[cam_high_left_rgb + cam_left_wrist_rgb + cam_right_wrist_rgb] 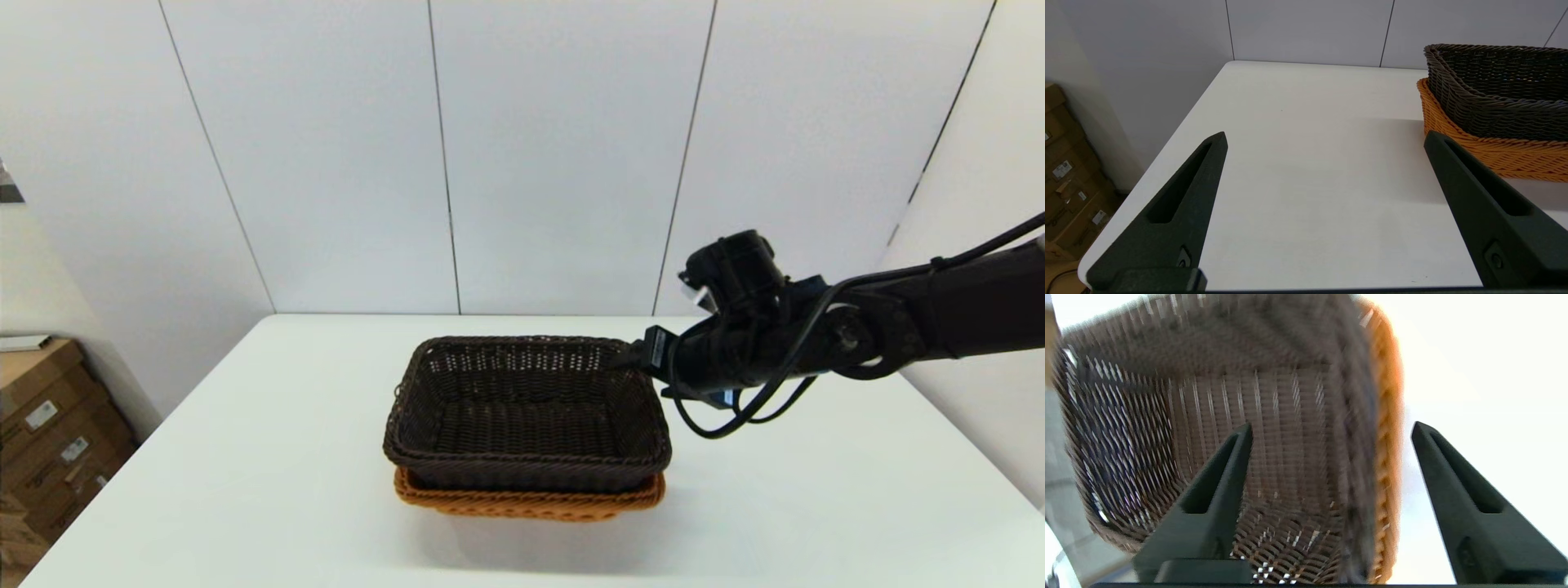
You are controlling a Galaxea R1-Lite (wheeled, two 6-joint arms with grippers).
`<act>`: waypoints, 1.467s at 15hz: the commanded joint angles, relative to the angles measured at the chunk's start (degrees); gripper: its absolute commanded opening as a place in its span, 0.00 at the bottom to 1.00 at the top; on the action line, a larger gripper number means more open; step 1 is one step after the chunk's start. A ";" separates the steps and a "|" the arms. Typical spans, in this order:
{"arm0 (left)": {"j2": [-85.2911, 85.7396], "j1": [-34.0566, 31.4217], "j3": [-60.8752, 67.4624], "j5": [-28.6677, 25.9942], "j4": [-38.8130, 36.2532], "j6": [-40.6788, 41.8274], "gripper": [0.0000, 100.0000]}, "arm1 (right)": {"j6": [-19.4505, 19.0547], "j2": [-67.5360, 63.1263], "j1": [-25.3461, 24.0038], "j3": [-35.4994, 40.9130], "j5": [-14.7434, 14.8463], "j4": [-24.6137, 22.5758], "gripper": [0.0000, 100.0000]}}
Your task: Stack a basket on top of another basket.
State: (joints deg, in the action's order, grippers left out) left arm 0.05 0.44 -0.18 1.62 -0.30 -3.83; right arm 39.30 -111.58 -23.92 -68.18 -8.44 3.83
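Dark basket (pixel 526 412) rim sits between right claw (pixel 1331 428) fingers (spread).

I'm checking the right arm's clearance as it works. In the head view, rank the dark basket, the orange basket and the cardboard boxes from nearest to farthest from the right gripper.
1. Dark basket: right gripper at its right rim.
2. Orange basket: beneath the dark one.
3. Cardboard boxes: far left, off the table.

All matte black: chunky right arm (pixel 898 327) with loose black cables (pixel 739 412) looping underneath, small blue bits near the wrist, round camera housing (pixel 735 269) on top. Long tapered black fingers (pixel 1180 208) with slotted cutouts, tiny screw near each base.
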 commanded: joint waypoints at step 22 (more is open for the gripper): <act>0.04 0.00 0.01 0.05 -0.05 -0.04 1.00 | -17.95 90.31 27.79 36.37 14.94 20.34 1.00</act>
State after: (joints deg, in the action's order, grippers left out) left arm 0.05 0.44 -0.18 1.62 -0.33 -3.83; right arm 21.41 -28.68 0.85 -32.61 7.08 22.48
